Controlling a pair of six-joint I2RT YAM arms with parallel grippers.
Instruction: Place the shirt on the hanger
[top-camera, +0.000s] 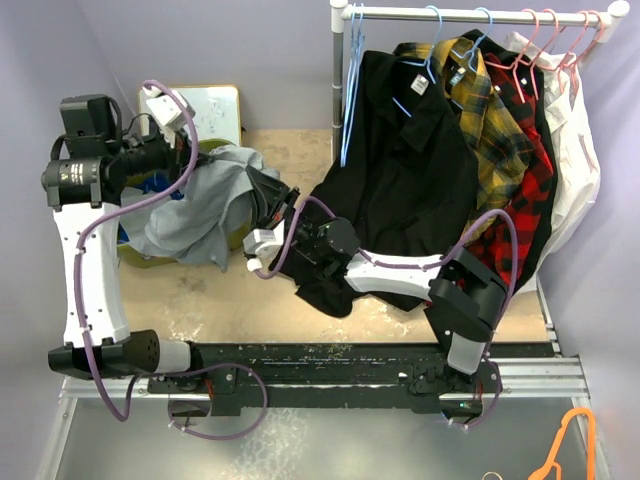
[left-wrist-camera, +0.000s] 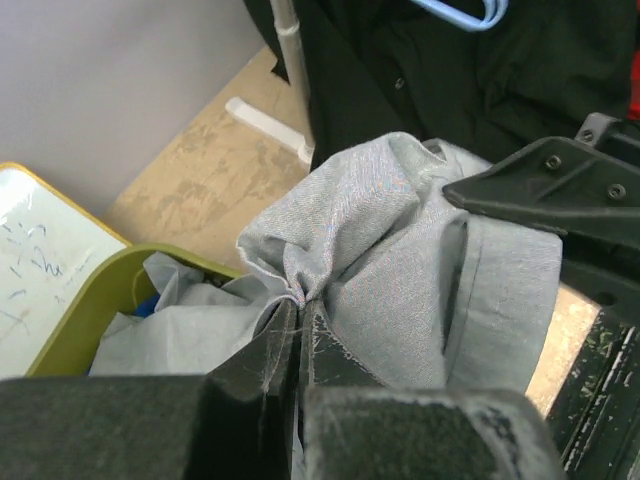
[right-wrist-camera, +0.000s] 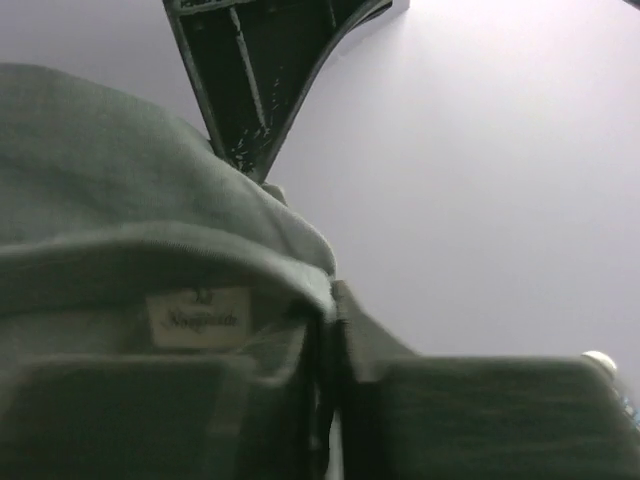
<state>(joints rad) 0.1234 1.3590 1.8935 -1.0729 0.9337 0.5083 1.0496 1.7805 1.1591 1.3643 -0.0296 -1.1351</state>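
The grey shirt (top-camera: 200, 205) hangs bunched between both grippers, above a yellow-green bin (top-camera: 140, 258). My left gripper (top-camera: 200, 165) is shut on a pinch of its fabric (left-wrist-camera: 298, 300); the cloth (left-wrist-camera: 400, 270) spreads beyond the fingertips. My right gripper (top-camera: 272, 205) is closing on the collar edge (right-wrist-camera: 330, 295), next to the white neck label (right-wrist-camera: 195, 315). One right finger (left-wrist-camera: 560, 190) shows in the left wrist view. Empty light-blue hangers (top-camera: 350, 90) hang at the left end of the rack; one hanger (left-wrist-camera: 460, 12) shows at the top of the left wrist view.
A white rack rail (top-camera: 470, 14) with its pole (top-camera: 338, 70) carries a black shirt (top-camera: 400, 160), plaid shirts (top-camera: 500, 120), a white garment (top-camera: 575, 150) and pink hangers (top-camera: 545, 40). A whiteboard (top-camera: 215, 110) lies behind the bin. An orange hanger (top-camera: 570, 440) lies at front right.
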